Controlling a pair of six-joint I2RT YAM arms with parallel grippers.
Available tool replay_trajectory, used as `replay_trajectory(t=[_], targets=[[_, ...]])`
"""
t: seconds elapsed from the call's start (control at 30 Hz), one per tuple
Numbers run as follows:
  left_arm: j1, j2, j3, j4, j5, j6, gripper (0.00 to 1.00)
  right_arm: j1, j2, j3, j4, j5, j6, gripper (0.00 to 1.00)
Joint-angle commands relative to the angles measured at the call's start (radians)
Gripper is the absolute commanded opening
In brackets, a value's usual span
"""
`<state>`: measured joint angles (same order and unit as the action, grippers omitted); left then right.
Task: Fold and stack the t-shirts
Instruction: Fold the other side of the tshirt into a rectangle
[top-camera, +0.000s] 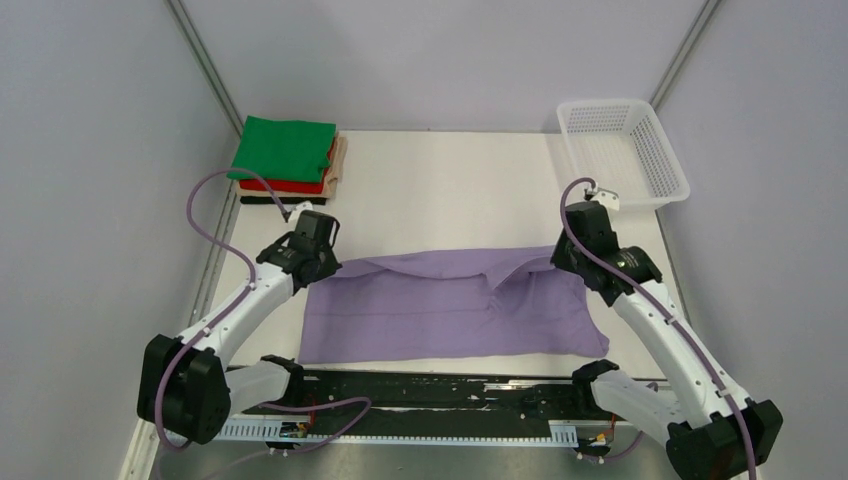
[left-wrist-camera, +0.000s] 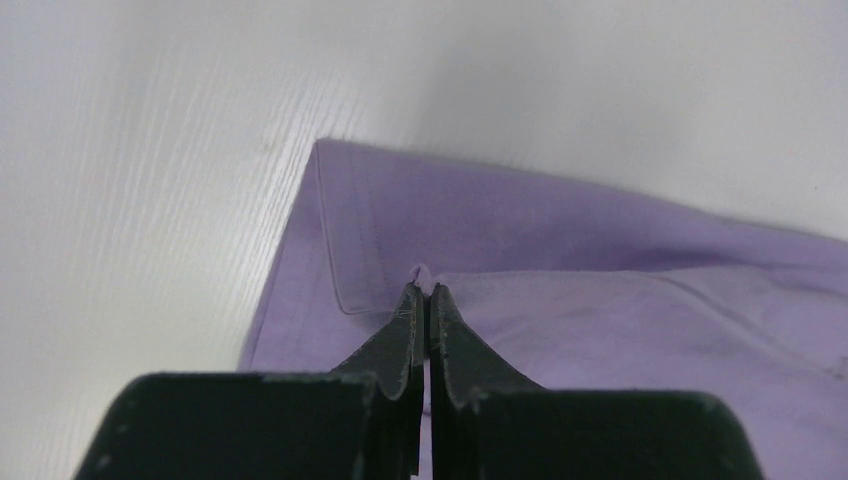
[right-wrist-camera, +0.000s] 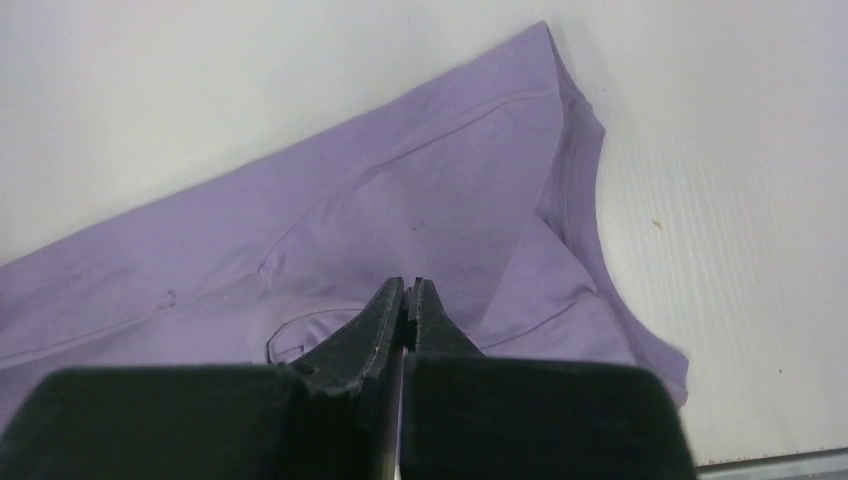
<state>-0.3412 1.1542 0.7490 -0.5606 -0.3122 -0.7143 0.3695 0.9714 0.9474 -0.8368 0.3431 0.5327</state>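
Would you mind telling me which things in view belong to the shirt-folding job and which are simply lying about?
Part of the job:
- lavender t-shirt, spread on the table, pinched by the left gripper
- folded stack, far left: green t-shirt on top, red t-shirt and tan t-shirt beneath

Just lying about:
- white mesh basket, far right corner

Your left arm (top-camera: 250, 300) reaches away from its near-left base, wrist tipped down, and the left gripper (left-wrist-camera: 424, 290) is closed with a nub of the lavender t-shirt (left-wrist-camera: 600, 320) pinched at its tips. Your right arm (top-camera: 660, 320) mirrors it, the right gripper (right-wrist-camera: 405, 288) closed with its fingertips meeting.
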Motion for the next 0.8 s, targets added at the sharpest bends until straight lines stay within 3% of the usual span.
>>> replay_trajectory(t=[0.0,0.13,0.27,0.43,0.77], targets=[[-0.014,-0.057,-0.041,-0.02,-0.028,-0.072,0.0,0.013,-0.068,-0.009,-0.092,0.0,0.087,0.0],[-0.015,-0.1,-0.069,-0.047,-0.046,-0.081,0.0,0.013,-0.062,-0.009,-0.175,-0.059,0.148,0.0],[-0.015,-0.12,-0.086,-0.047,-0.044,-0.074,0.02,0.014,-0.053,-0.017,-0.286,0.015,0.242,0.0],[-0.015,-0.104,-0.074,-0.028,-0.052,-0.064,0.04,0.014,-0.059,-0.051,-0.286,0.005,0.26,0.0],[-0.015,-0.068,0.109,-0.024,-0.155,-0.001,0.05,0.014,-0.072,-0.013,-0.294,0.02,0.261,0.01]])
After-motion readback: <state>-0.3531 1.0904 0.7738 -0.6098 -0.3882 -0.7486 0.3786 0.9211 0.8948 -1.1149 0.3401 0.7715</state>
